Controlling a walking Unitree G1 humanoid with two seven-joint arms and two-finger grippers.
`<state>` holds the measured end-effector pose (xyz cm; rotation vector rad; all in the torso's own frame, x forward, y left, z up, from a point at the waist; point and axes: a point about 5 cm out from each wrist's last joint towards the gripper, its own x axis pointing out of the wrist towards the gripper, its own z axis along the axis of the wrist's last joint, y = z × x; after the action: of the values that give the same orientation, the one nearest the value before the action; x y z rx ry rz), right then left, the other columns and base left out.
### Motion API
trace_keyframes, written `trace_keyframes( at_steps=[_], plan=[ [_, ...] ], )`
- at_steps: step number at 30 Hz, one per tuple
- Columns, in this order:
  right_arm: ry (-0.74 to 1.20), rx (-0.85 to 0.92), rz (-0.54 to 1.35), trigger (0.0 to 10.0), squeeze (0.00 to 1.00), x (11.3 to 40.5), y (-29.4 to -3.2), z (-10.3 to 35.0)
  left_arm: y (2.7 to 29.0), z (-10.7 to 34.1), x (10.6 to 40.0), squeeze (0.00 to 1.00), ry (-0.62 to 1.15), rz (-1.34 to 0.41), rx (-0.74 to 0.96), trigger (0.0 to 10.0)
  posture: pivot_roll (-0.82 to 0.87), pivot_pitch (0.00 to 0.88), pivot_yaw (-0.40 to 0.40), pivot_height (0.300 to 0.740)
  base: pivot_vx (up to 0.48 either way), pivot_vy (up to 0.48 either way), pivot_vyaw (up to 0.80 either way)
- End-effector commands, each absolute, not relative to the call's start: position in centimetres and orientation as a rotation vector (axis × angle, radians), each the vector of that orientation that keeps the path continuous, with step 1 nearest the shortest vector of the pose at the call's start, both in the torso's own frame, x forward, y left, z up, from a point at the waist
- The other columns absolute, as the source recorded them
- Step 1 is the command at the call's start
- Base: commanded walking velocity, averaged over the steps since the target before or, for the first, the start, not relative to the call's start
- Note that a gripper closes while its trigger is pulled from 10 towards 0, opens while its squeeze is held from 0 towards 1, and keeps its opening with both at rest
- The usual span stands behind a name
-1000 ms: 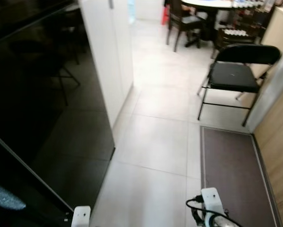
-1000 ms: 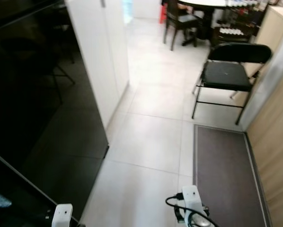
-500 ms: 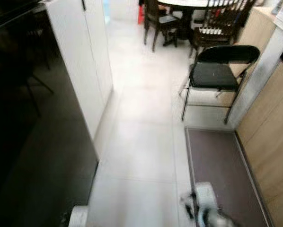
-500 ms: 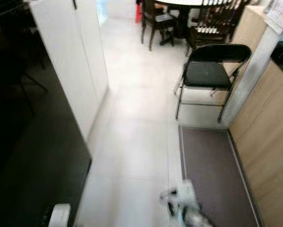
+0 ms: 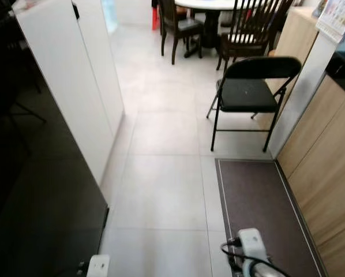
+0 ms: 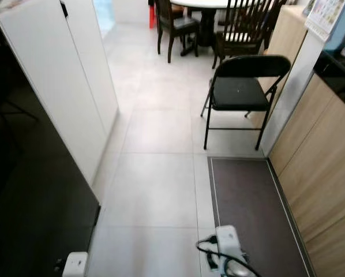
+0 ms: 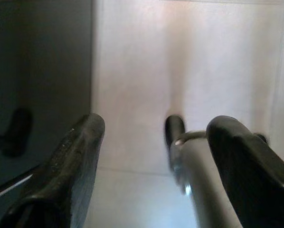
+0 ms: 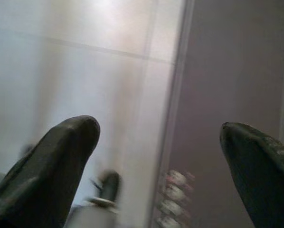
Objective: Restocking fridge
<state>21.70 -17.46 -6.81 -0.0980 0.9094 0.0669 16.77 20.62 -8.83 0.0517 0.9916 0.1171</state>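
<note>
Tiled floor (image 5: 161, 190) | black fridge (image 5: 40, 213) left | both claws (image 7: 154, 142) (image 8: 156, 137) open

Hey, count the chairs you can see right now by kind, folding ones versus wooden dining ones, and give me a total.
Black folding chair: 1
Dark wooden dining chairs, by the round table at the far end: 2 (one, another)
Total: 3 chairs

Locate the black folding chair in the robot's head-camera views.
The black folding chair stands ahead on the robot's right, just beyond the brown floor mat and before the dining table.
</note>
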Motion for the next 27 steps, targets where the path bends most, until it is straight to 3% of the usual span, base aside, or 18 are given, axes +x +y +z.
trace_keyframes(
  at_steps=[1, 6, 12, 27],
  plan=[
    [0.920, -0.106, 0.047, 10.0, 0.00, 21.3, -18.4, -6.9, 20.5, -8.7, 17.1, 0.00, 0.984, 0.111, 0.055, 10.0, -0.08, 0.000, 0.036, 0.740, 0.262, 0.000, 0.00],
    [0.920, -0.123, 0.072, 10.0, 0.00, 21.4, -18.4, -6.9, 20.8, -8.9, 16.6, 0.00, 0.999, 0.118, 0.053, 10.0, -0.08, 0.000, 0.035, 0.740, 0.266, 0.000, 0.00],
    [0.917, -0.126, 0.072, 10.0, 0.00, 21.5, -18.4, -6.8, 20.9, -9.0, 16.3, 0.00, 1.009, 0.122, 0.047, 10.0, -0.09, 0.000, 0.034, 0.740, 0.266, 0.000, 0.80],
    [0.903, -0.100, 0.032, 10.0, 0.00, 21.6, -18.5, -6.8, 21.0, -9.2, 15.8, 0.00, 1.027, 0.126, 0.043, 10.0, -0.08, 0.000, 0.036, 0.740, 0.270, 0.000, 0.00]
  ],
)
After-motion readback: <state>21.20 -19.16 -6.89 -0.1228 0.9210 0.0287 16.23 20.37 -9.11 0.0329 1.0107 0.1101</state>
